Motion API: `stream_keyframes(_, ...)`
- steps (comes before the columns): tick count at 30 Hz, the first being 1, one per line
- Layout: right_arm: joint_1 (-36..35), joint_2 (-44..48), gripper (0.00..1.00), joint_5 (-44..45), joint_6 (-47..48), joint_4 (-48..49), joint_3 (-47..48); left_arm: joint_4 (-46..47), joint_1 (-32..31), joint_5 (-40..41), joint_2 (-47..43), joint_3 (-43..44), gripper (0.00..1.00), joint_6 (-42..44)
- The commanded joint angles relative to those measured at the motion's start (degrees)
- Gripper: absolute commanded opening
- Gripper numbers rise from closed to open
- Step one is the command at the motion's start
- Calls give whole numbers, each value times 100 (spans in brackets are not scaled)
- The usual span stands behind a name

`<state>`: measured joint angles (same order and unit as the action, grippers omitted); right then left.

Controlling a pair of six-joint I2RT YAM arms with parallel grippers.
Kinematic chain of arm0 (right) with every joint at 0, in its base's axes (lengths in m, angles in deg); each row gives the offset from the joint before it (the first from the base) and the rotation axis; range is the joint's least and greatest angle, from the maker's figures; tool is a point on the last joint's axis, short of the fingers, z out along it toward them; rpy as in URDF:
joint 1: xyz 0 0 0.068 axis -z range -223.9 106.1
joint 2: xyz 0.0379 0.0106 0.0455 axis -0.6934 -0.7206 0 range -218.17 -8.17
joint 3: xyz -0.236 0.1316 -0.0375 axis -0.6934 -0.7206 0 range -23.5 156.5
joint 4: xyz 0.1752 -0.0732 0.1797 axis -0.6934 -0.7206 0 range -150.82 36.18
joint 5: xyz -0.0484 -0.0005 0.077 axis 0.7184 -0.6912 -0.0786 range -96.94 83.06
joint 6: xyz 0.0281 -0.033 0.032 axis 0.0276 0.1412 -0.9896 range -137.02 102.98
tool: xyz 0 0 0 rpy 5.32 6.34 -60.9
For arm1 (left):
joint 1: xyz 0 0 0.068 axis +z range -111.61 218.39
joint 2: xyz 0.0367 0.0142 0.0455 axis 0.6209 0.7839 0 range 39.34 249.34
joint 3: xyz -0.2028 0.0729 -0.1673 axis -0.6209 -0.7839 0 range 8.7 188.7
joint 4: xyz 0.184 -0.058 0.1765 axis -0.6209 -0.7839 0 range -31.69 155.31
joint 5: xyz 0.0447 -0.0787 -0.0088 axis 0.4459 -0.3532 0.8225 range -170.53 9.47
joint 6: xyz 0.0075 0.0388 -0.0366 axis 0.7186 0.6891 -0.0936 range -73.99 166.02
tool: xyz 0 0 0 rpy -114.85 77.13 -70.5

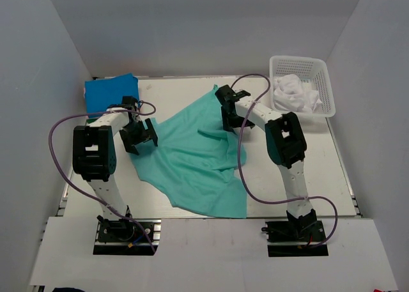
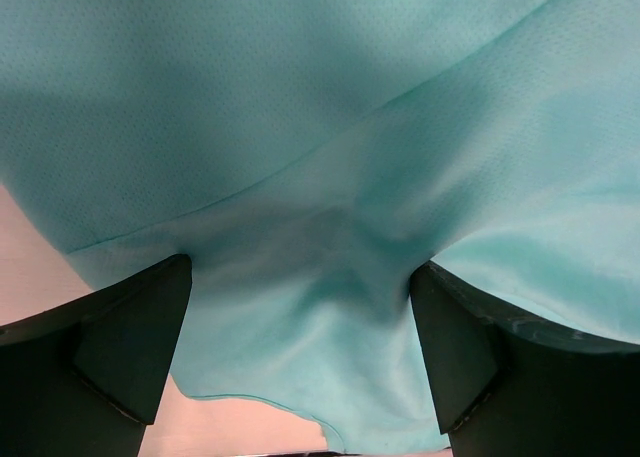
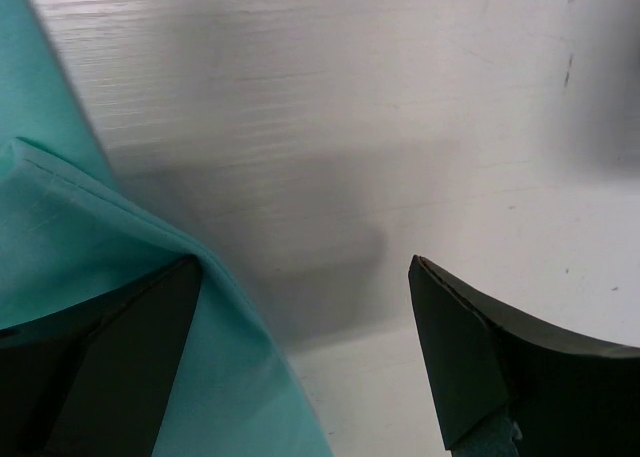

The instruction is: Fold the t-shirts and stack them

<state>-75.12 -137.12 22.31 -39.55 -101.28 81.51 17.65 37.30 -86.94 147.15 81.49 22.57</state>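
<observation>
A teal-green t-shirt (image 1: 198, 154) lies spread and wrinkled across the middle of the table. A bright blue t-shirt (image 1: 112, 91) lies folded at the back left. My left gripper (image 1: 142, 136) is open at the teal shirt's left edge; in the left wrist view the cloth (image 2: 330, 177) fills the gap between the jaws. My right gripper (image 1: 230, 121) is open at the shirt's upper right edge; in the right wrist view the cloth's edge (image 3: 120, 277) lies by the left finger over bare table. White cloth (image 1: 295, 92) sits in the basket.
A white lattice basket (image 1: 323, 81) stands at the back right corner. Grey walls enclose the table on three sides. The white table top (image 1: 241, 161) shows bare right of the teal shirt. Purple cables loop off both arms.
</observation>
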Motion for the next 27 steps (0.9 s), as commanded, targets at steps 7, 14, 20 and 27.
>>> stream_keyframes(7,546,1097,90,275,-657,42,-1667,-24,64,448,161,-20,100,-170)
stream_keyframes(14,1046,1618,90,1,-1357,-61,-3063,-156,64,641,284,33,100,-170)
stream_keyframes(20,1601,2932,90,-175,-2212,-570,-4075,-226,64,581,284,139,100,-117)
stream_keyframes(27,1953,4359,90,-473,-2573,-1027,-4561,-94,-24,-210,109,841,100,455)
